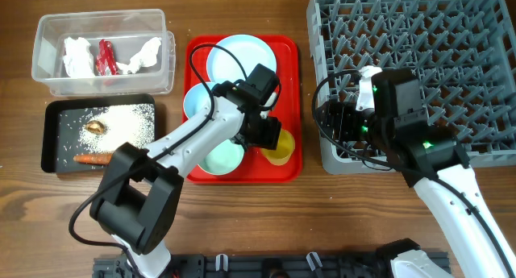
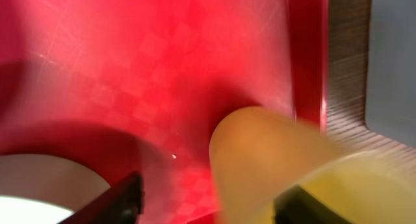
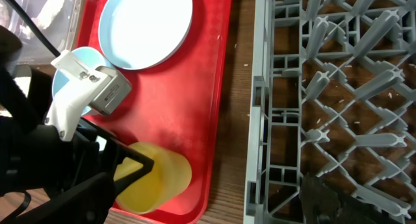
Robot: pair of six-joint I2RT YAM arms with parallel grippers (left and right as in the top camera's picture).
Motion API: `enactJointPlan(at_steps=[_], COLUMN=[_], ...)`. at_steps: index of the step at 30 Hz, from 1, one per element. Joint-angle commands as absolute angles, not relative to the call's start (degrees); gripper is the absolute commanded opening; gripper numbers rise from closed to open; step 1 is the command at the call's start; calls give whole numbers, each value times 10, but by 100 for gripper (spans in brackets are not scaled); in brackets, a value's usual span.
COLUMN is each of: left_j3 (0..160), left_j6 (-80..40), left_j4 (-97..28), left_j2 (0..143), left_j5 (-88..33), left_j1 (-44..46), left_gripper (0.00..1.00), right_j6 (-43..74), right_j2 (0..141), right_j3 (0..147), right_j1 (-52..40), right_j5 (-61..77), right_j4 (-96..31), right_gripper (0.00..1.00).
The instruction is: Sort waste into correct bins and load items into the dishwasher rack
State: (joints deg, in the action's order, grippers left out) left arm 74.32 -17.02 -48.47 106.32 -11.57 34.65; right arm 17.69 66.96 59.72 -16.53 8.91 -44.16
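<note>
Lying between the left gripper's (image 2: 211, 193) spread fingers (image 2: 127, 197): the yellow cup (image 2: 260, 152)

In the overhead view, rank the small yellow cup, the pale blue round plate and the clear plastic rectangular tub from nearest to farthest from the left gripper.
1. The small yellow cup, right at the left gripper.
2. The pale blue round plate, farther up the image.
3. The clear plastic rectangular tub, far toward the upper left.

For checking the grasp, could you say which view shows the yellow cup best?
Right wrist: the yellow cup shows sharply on the red tray. Overhead, the left hand hides part; left wrist blurs it.
</note>
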Motion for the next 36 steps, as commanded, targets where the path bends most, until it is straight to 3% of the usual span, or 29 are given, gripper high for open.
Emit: enactJointPlan(at_steps=[1, 3, 5, 8, 14, 17, 25, 31, 36], left_j3=[745, 745, 745, 778, 858, 857, 857, 857, 857], left_j6=[-174, -174, -175, -200, -192, -134, -50, -30, -30], left_j4=[-481, -481, -482, -520, -538, -539, -540, -541, -550], left_j2=[1071, 1071, 1071, 1049, 945, 950, 951, 955, 955], left_j5=[-104, -104, -104, -165, -450, -579, -656, -706, -705], left_j1=[346, 346, 346, 320, 127, 68, 93, 93, 93], left_gripper=[44, 28, 4, 4, 4, 4, 4, 4, 4], right_j6=[165, 165, 165, 166, 166, 164, 199, 196, 197], right_j2=[673, 673, 673, 673, 673, 673, 728, 777, 777], right_j3=[606, 606, 606, 606, 606, 604, 550, 549, 549], right_j1=[-164, -164, -164, -164, -164, -164, -164, -164, -164], right_j5=[83, 83, 83, 83, 115, 236, 547, 612, 629], right_j4=[-443, -443, -442, -442, -426, -350, -68, 10, 63], right_gripper=[94, 94, 94, 94, 94, 94, 95, 94, 82])
